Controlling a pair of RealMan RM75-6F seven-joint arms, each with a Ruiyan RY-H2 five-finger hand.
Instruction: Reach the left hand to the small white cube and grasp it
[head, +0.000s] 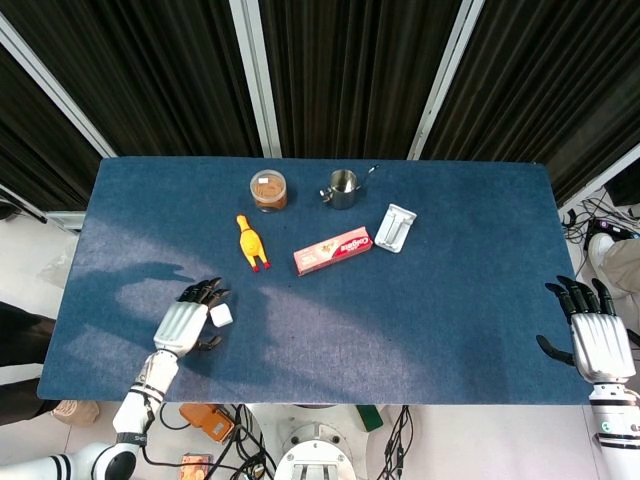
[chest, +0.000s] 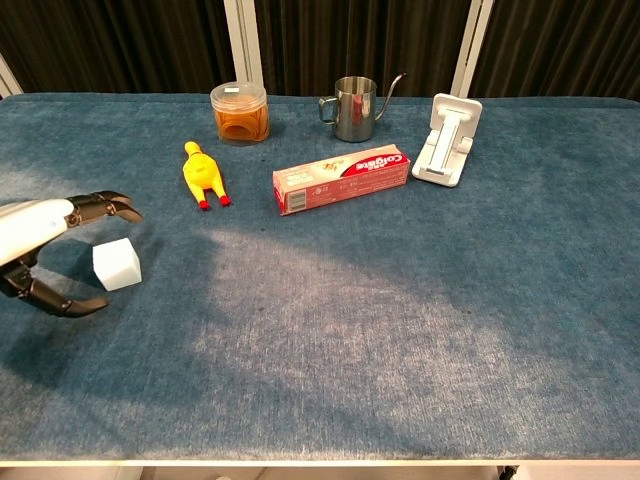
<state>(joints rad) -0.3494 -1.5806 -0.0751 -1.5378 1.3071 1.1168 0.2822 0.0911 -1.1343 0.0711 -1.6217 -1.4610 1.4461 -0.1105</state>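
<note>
The small white cube (head: 221, 315) (chest: 117, 265) lies on the blue table near the front left. My left hand (head: 185, 324) (chest: 45, 245) is right beside it on its left, fingers spread with the fingertips (chest: 112, 205) above and past the cube's far side and the thumb (chest: 62, 298) curled under its near side. The cube sits between them; no contact shows. My right hand (head: 600, 340) rests open at the table's front right edge, far from the cube, and is absent from the chest view.
A yellow rubber chicken (head: 249, 241) lies behind the cube. Further back stand an amber jar (head: 268, 190) and a steel cup (head: 342, 187). A red toothpaste box (head: 333, 250) and a white holder (head: 397, 227) lie mid-table.
</note>
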